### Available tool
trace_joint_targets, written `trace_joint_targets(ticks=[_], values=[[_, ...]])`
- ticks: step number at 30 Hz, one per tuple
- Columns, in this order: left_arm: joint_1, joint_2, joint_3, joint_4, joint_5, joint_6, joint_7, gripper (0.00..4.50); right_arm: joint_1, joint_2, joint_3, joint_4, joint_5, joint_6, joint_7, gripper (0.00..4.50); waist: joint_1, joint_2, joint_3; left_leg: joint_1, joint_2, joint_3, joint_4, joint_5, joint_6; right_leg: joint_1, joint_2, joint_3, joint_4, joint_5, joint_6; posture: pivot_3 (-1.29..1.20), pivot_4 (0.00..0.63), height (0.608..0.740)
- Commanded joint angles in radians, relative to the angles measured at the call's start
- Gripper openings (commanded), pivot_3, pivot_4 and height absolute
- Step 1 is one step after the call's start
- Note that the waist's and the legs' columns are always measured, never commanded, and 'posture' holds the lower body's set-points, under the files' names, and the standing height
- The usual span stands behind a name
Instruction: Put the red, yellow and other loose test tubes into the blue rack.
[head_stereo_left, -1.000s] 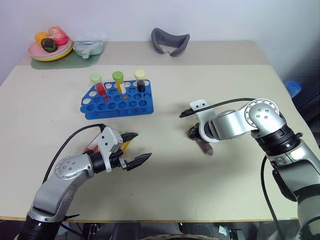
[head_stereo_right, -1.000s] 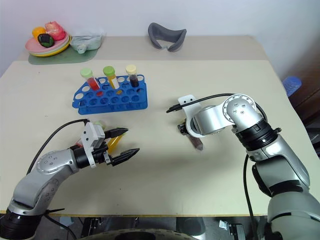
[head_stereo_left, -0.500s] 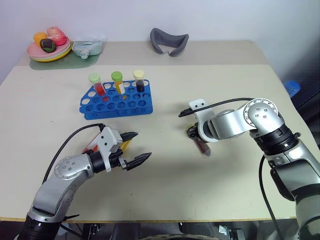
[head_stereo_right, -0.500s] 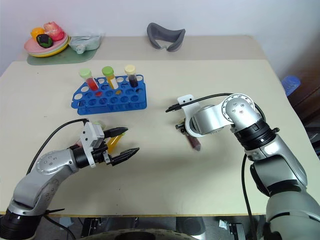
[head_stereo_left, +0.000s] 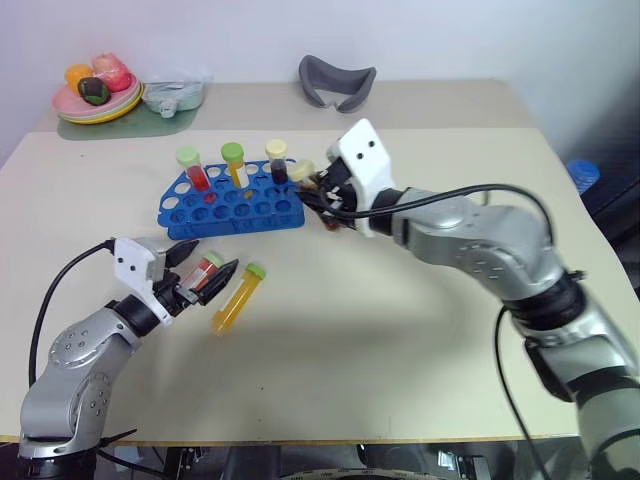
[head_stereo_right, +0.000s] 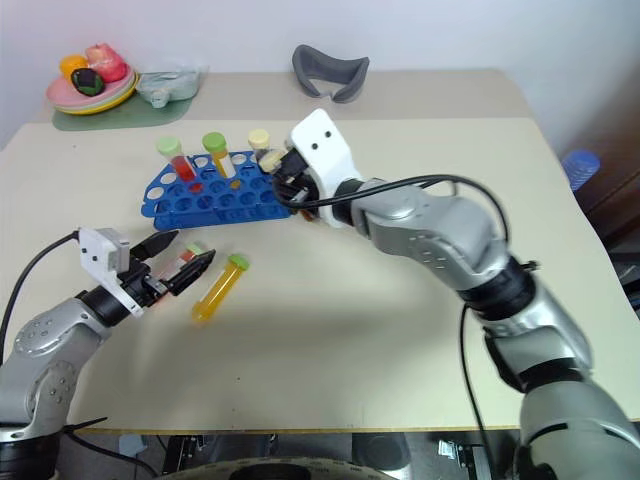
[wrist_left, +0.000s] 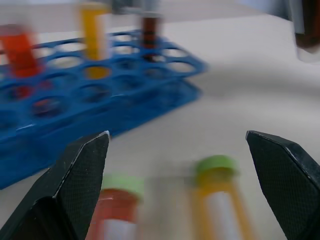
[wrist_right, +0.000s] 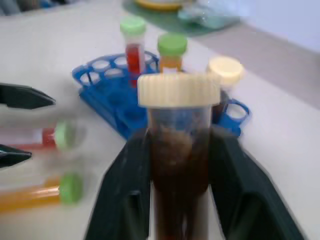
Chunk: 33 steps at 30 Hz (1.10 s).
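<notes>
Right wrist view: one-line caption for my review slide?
Right gripper holds a cream-capped dark-brown test tube upright near the blue plastic rack.

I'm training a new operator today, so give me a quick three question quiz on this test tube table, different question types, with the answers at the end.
1. True or false: the right gripper is shut on a dark tube with a cream cap.
2. How many tubes stand upright in the blue rack?
3. Multiple choice: the two loose tubes lying on the table, the red tube and the yellow tube, have caps of which colour? A) cream B) green C) blue

Key:
1. True; it holds the tube close to the rack's right end.
2. Three.
3. B. They lie just in front of the open left gripper.
</notes>
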Motion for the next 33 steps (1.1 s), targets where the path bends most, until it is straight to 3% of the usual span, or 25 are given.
trace_joint_targets(ticks=[1,6,13,21,33], values=[[-0.034,-0.021,0.052,0.002,0.003,-0.045,0.055,4.5,-0.005,0.164,-0.004,0.153,-0.216,-0.252,0.068,1.21,-0.007,0.0,0.0,0.0,0.0,0.0,0.0,0.0,-0.001,-0.001,0.0,0.0,0.001,0.0,0.0,0.0,0.15,0.74],[-0.042,-0.051,0.096,0.008,0.001,-0.056,0.121,4.5,0.002,0.37,-0.06,0.411,-0.381,-0.474,0.115,1.21,-0.01,-0.001,0.0,-0.001,0.0,0.0,0.0,0.002,-0.004,-0.001,-0.001,0.0,0.001,0.0,0.0,0.0,0.15,0.74],[-0.018,-0.067,0.106,-0.006,0.003,-0.063,0.155,4.5,-0.018,0.537,-0.138,0.627,-0.511,-0.648,0.138,1.21,-0.012,-0.001,0.0,0.0,0.0,0.0,-0.001,0.005,-0.009,-0.001,-0.001,0.0,0.003,0.0,0.0,0.0,0.15,0.74],[-0.002,-0.058,0.118,-0.004,-0.01,-0.06,0.151,4.5,-0.036,0.612,-0.232,0.796,-0.603,-0.749,0.14,1.21,-0.011,-0.001,0.0,0.001,0.0,0.0,-0.001,0.005,-0.009,-0.001,-0.001,0.0,0.004,0.0,0.0,0.0,0.15,0.74],[-0.012,-0.057,0.105,-0.002,-0.022,-0.052,0.142,4.5,-0.045,0.642,-0.304,0.894,-0.68,-0.814,0.149,1.21,-0.012,-0.001,0.0,0.002,0.0,0.0,-0.001,0.005,-0.008,-0.001,-0.001,0.0,0.008,0.0,0.0,0.0,0.15,0.74]])
